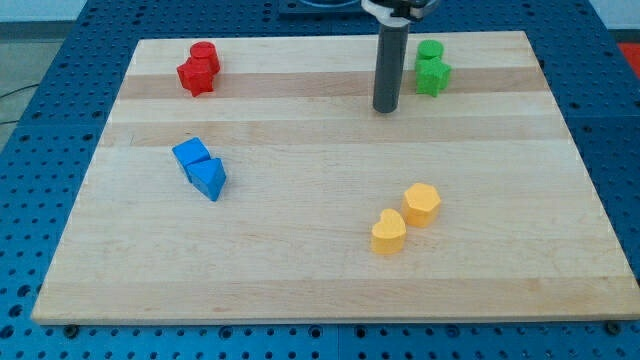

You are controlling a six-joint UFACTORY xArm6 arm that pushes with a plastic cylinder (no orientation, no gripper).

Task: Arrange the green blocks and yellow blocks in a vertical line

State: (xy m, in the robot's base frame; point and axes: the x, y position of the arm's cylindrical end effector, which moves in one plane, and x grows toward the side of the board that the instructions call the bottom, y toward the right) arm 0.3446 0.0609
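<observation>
Two green blocks stand touching at the view's top right: a round one (pixel 430 50) above a star-like one (pixel 433 77). Two yellow blocks lie touching at the lower right of the board: a hexagonal one (pixel 422 203) and a heart-shaped one (pixel 389 232) just below and left of it. My tip (pixel 385 108) rests on the board, a short way left of and slightly below the green star block, not touching it. The yellow blocks are well below the tip.
Two red blocks sit touching at the top left, a round one (pixel 205 56) and a star-like one (pixel 195 77). Two blue blocks sit touching at mid left, a cube (pixel 191 153) and a triangular one (pixel 208 179). The wooden board (pixel 320 280) lies on a blue perforated table.
</observation>
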